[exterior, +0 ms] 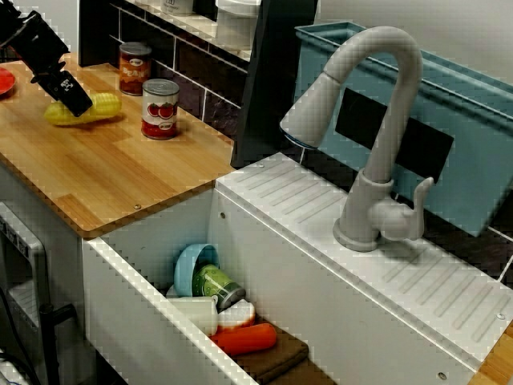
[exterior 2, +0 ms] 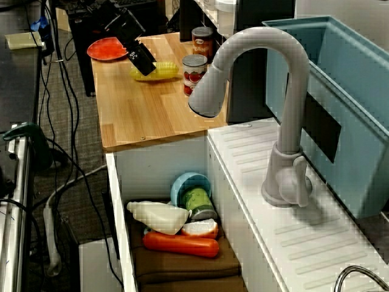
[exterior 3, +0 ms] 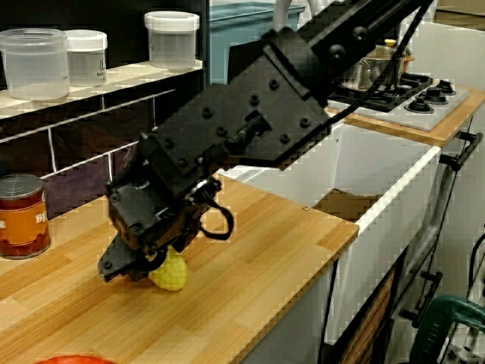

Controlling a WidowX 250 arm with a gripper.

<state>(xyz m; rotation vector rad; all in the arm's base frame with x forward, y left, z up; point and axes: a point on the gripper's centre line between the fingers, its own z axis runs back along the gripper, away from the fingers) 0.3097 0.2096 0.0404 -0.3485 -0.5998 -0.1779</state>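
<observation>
Lying under the gripper (exterior: 78, 106): corn (exterior: 105, 105).

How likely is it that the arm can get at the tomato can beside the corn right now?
Probably yes. The tomato can stands upright on the counter close to the corn, where the arm has its jaws, and nothing stands between them. The other can sits farther back.

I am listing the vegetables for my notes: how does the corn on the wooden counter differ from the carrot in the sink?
The corn is yellow; the carrot is orange-red. The corn lies on the wooden counter; the carrot lies lower, in the sink, on a brown cloth. The pincer is at the corn, while the carrot is far from it. Both lie on their sides.
</observation>
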